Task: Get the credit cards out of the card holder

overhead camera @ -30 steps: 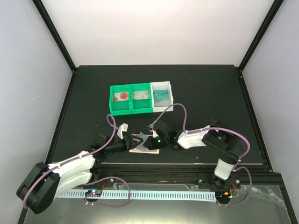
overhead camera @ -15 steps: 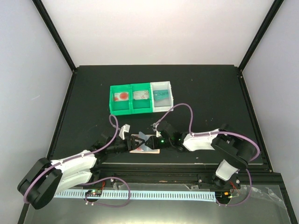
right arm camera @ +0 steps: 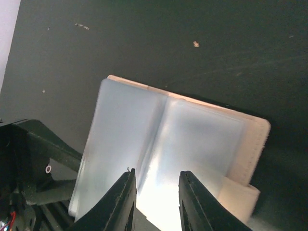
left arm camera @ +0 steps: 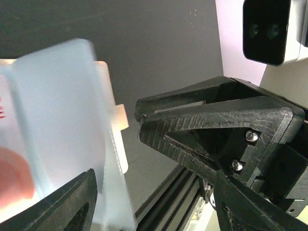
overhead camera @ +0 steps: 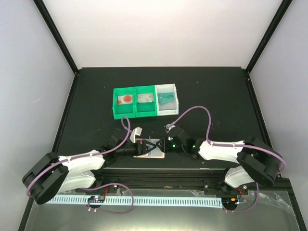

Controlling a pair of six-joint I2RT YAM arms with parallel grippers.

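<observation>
The card holder (overhead camera: 150,154) lies open near the table's front edge, its tan cover under pale bluish clear sleeves (right arm camera: 192,130). My right gripper (overhead camera: 157,144) hangs over the sleeves' fold (right arm camera: 161,125), its fingers a narrow gap apart with nothing between them (right arm camera: 156,175). My left gripper (overhead camera: 143,146) faces it from the left, jaws wide apart (left arm camera: 154,192), with a blurred raised sleeve (left arm camera: 57,120) next to its left finger. Something red (left arm camera: 12,180) shows beside that sleeve. A teal credit card (overhead camera: 166,98) lies in the bin's white compartment.
The green-and-white three-compartment bin (overhead camera: 136,111) stands at mid table, holding a red-marked item (overhead camera: 126,99) and a pale card (overhead camera: 144,98). The table's front rail (overhead camera: 159,169) runs just below the holder. My right gripper's body (left arm camera: 216,130) fills the right part of the left wrist view.
My right gripper's fingers have parted a little. Both arms have moved right over the table. The holder has stayed in place near the front edge.
</observation>
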